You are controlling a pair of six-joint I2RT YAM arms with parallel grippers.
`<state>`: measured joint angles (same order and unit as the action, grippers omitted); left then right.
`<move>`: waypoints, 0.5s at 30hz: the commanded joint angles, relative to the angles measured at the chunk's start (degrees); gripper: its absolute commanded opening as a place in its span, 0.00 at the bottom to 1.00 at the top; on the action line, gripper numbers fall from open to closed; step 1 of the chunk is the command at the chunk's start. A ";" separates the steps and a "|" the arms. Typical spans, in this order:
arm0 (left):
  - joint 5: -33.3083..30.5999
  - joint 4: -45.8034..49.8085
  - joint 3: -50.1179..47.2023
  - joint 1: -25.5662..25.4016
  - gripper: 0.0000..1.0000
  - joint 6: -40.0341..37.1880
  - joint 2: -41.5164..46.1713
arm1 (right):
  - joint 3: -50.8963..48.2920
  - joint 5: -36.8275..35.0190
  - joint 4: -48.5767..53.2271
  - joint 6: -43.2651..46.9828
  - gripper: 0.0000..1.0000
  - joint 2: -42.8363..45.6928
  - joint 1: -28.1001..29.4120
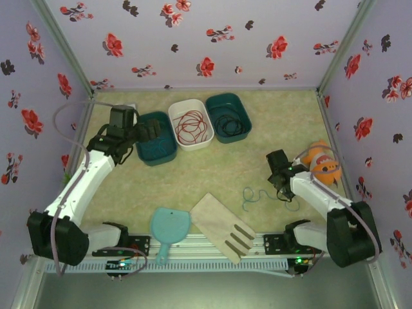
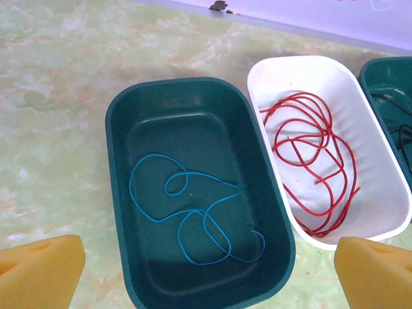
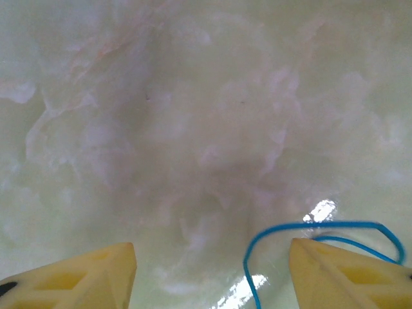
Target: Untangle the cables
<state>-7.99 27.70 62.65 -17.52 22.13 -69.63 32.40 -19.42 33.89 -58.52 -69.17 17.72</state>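
Starting with the top external view, we are seeing three bins in a row at the far side of the tabletop (image 1: 193, 187). The left teal bin (image 1: 158, 161) is sitting under the left claw (image 1: 149, 131). The white bin (image 1: 193, 146) is holding the red cable (image 1: 193, 125), and the right teal bin (image 1: 226, 96) is holding the black cable (image 1: 230, 123). A loose blue cable (image 1: 256, 195) is lying on the tabletop just beside the right claw (image 1: 280, 175). A dustpan (image 1: 170, 230) and a slotted wooden board (image 1: 222, 225) are lying near the arm bases, well apart from the bins.

Moving to the left wrist view, the left claw (image 2: 206, 248) is hanging spread wide above the left teal bin (image 2: 119, 167), gripping nothing. A binned blue cable (image 2: 193, 211) is lying looped on the floor of that bin. The red cable (image 2: 315, 151) is coiling inside the white bin (image 2: 302, 61), separate from the others.

Moving to the right wrist view, the right claw (image 3: 209, 257) is also spread and empty, low over the tabletop (image 3: 161, 129). The loose blue cable (image 3: 322, 224) is curving past its right-hand finger (image 3: 335, 277), not pinched.

We are judging the sorting nearly done, with the loose strand as the step in hand. The next move is calling for centring the right claw over that thin wire, dropping to the surface, pinching it, then carrying it to a bin.
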 commanded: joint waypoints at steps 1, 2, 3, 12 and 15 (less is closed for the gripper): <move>-1.92 -2.18 -1.96 -0.25 1.00 -0.15 2.91 | -0.42 -0.09 -4.50 2.17 0.59 -3.67 -1.05; -1.94 -2.63 -2.56 -0.25 1.00 -0.31 3.59 | -0.24 -0.09 -5.14 2.49 0.56 -4.94 -1.36; -1.98 -2.95 -3.02 -0.24 1.00 -0.41 4.18 | -0.08 -0.09 -5.62 2.75 0.54 -5.94 -1.58; -3.48 -3.80 -6.61 -0.29 1.00 -0.87 7.42 | 3.21 3.50 -7.42 5.83 0.10 -10.05 -2.34; -4.04 -3.91 -7.52 -0.28 1.00 -0.77 8.24 | 3.88 4.56 -7.95 7.63 0.01 -9.12 -2.36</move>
<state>-10.13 24.69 56.05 -17.52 22.00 -62.83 34.96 -15.94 26.83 -53.06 -78.54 15.73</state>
